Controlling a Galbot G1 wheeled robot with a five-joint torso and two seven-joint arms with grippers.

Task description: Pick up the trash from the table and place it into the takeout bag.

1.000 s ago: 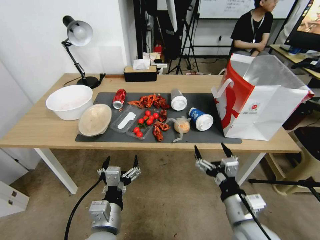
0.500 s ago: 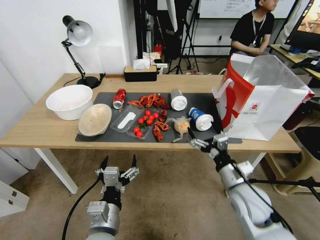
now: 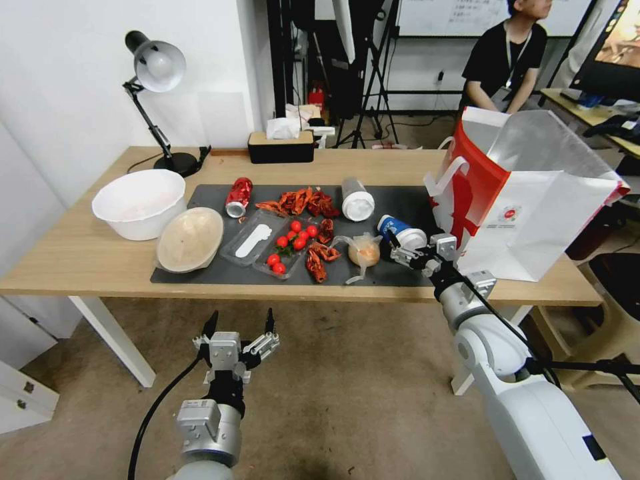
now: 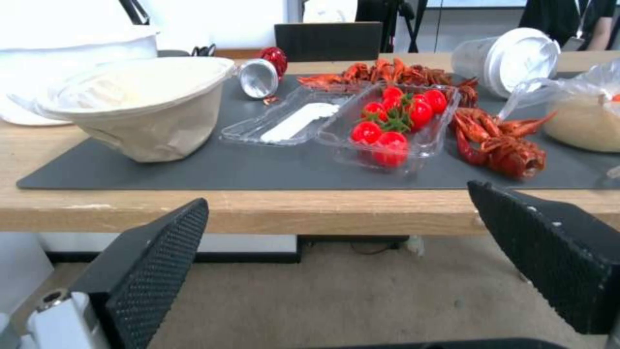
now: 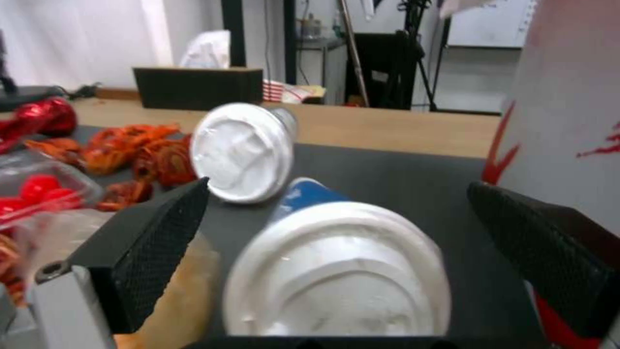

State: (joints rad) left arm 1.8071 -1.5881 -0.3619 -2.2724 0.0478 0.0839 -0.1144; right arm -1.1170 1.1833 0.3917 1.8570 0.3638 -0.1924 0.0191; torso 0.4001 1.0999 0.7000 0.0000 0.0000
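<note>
I see the table (image 3: 80, 260) bearing a mat (image 3: 400, 200), takeout bag (image 3: 533, 220) at its right end, cups (image 3: 358, 199) just left, bowl (image 3: 190, 239) far left, seemingly overlapping the mat edge.

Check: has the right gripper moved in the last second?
Yes. The right gripper went from below the table edge forward to the blue-white cup.

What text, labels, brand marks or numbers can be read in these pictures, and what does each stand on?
No text can be read.
Takeout bag: small red round logo with a line of print below, too small to read.
Blue-white cup: white marking on its blue side, too blurred to read.
Crushed red can: no legible print.
Whiteboard behind: faint writing, unreadable.
</note>
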